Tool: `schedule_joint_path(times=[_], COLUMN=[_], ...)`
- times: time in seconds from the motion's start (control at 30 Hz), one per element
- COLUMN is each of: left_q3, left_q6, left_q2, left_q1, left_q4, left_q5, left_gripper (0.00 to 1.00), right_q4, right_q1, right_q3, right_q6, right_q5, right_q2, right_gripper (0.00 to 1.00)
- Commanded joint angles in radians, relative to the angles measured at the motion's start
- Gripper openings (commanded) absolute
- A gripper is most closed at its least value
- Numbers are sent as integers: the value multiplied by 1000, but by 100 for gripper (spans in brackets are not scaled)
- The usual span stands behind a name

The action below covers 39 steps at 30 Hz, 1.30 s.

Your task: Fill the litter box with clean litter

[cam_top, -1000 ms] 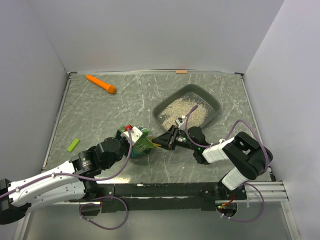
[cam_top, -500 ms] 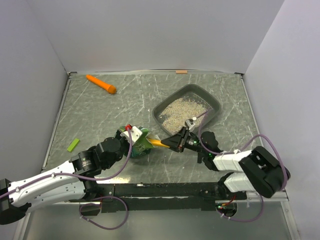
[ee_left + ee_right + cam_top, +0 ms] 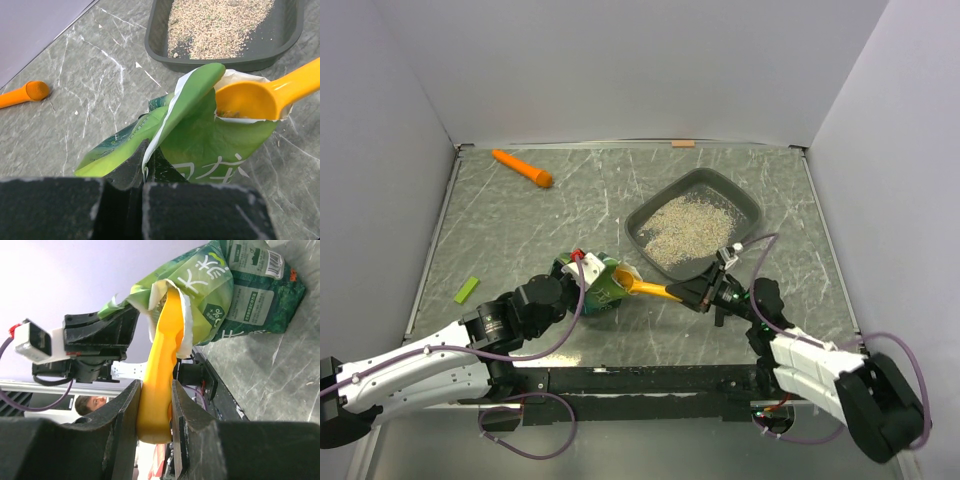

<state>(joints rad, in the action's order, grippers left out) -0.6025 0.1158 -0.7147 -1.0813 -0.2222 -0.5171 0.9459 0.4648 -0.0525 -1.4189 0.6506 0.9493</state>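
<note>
The dark grey litter box (image 3: 753, 207) stands at the back right, with clean litter (image 3: 685, 228) spread over its floor; the left wrist view shows its near wall (image 3: 210, 62) and the litter (image 3: 215, 27). My left gripper (image 3: 584, 272) is shut on the top edge of the green bag (image 3: 604, 288), pinching the flap (image 3: 145, 165) so the bag (image 3: 200, 135) stands upright. My right gripper (image 3: 696, 293) is shut on the handle of the orange scoop (image 3: 645, 288). The scoop's bowl (image 3: 247, 99) sits at the bag's mouth with a few granules in it. The right wrist view shows the handle (image 3: 161, 365) between my fingers.
An orange carrot-shaped object (image 3: 523, 168) lies at the back left, also in the left wrist view (image 3: 25, 94). A small green strip (image 3: 467, 290) lies near the left wall. White walls close in the table on three sides.
My right gripper has drawn back to the right, away from the bag, pulling the scoop out until its bowl is at the bag's mouth. The left arm and bag have stayed put.
</note>
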Motion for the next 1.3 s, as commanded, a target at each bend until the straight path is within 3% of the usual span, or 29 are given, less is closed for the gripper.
schedule_joint_path(times=[0.0, 0.5, 0.77, 0.97, 1.27], left_q3=[-5, -2, -2, -5, -13], left_q6=[1, 4, 4, 2, -4], left_q2=[-11, -6, -19, -28, -72], left_q1=[4, 4, 4, 4, 3], left_q4=[-16, -5, -3, -5, 4], left_q5=[-21, -26, -29, -32, 17], left_gripper=[1, 1, 1, 1, 1], right_q4=[-123, -479, -770, -993, -997], right_q1=[-34, -97, -104, -104, -104], right_q3=[14, 49, 22, -59, -130], right_q6=[28, 8, 43, 98, 118], right_q5=[37, -12, -66, -115, -117], right_q2=[-171, -561, -750, -785, -735], right_gripper=[0, 0, 0, 0, 0])
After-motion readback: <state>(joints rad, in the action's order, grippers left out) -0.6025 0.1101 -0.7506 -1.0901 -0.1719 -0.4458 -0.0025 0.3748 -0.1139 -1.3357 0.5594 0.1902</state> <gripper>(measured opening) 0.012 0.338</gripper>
